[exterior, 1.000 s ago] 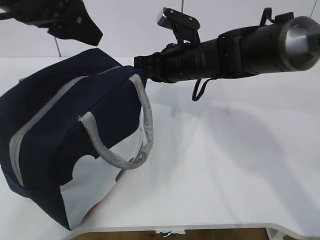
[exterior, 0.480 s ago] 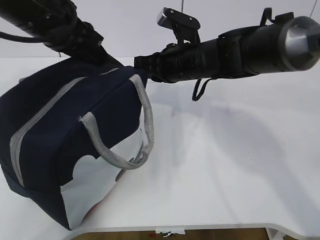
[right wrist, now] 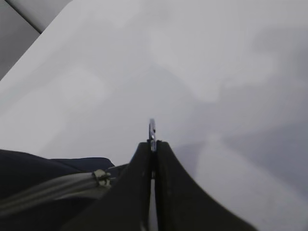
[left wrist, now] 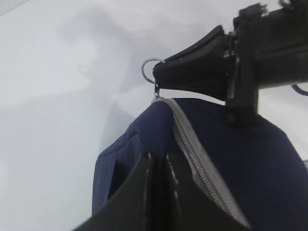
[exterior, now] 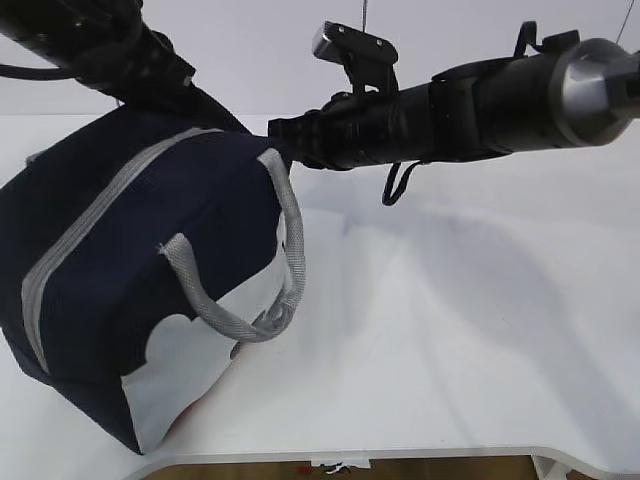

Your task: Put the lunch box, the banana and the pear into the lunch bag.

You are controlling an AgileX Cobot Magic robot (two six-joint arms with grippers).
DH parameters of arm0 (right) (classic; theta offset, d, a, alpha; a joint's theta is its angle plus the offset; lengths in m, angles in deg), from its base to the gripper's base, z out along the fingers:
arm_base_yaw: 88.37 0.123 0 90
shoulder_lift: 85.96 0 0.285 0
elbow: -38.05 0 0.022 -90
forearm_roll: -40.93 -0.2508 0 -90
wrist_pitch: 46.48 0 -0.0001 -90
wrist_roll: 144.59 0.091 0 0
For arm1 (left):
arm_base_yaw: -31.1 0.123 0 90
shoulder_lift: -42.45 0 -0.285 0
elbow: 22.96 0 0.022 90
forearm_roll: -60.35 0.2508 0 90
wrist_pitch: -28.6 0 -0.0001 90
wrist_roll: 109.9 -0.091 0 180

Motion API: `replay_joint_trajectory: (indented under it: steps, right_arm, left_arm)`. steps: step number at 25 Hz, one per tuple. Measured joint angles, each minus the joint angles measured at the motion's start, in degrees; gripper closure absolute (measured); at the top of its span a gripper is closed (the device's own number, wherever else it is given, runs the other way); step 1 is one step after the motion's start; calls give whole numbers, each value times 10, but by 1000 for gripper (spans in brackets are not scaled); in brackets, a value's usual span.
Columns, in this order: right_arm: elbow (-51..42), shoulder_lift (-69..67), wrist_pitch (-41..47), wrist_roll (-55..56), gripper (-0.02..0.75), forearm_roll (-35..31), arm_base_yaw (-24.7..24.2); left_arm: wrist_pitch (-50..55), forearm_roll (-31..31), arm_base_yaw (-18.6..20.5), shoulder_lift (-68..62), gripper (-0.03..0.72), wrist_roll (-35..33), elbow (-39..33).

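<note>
The navy lunch bag (exterior: 120, 260) stands tilted on the left of the white table, its grey zipper (exterior: 90, 220) running along the top. My right gripper (right wrist: 152, 143) is shut on the zipper's ring pull (right wrist: 152, 129) at the bag's far top corner; the left wrist view shows the same ring pull (left wrist: 147, 67) sticking out of it. My left gripper (left wrist: 159, 156) is shut on the bag's navy fabric (left wrist: 130, 149) just beside the zipper (left wrist: 192, 149). In the exterior view its fingertips are hidden behind the bag. The lunch box, banana and pear are out of view.
A grey webbing handle (exterior: 290, 250) droops over the bag's white side panel (exterior: 190, 370). The white table (exterior: 450, 330) stretches to the right of the bag, with its front edge (exterior: 400, 455) close below. The right arm (exterior: 470, 100) spans the upper right.
My left arm came down onto the bag's far top edge and its jaws shut there. The bag's top shifted slightly. The right gripper kept its hold on the ring pull.
</note>
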Motion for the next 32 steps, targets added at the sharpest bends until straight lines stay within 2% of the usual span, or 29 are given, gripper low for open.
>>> replay_joint_trajectory:
  steps: [23,27,32]
  right_arm:
    - [1,-19,18,0,739,-4,-2]
    - [1,-19,16,0,734,-4,-2]
    - [1,-19,5,-1,694,-4,-5]
  left_arm:
    - [6,2,0,4,674,-1,0]
    - [4,-1,0,4,633,-1,0]
    - [-8,-9,0,4,524,-1,0]
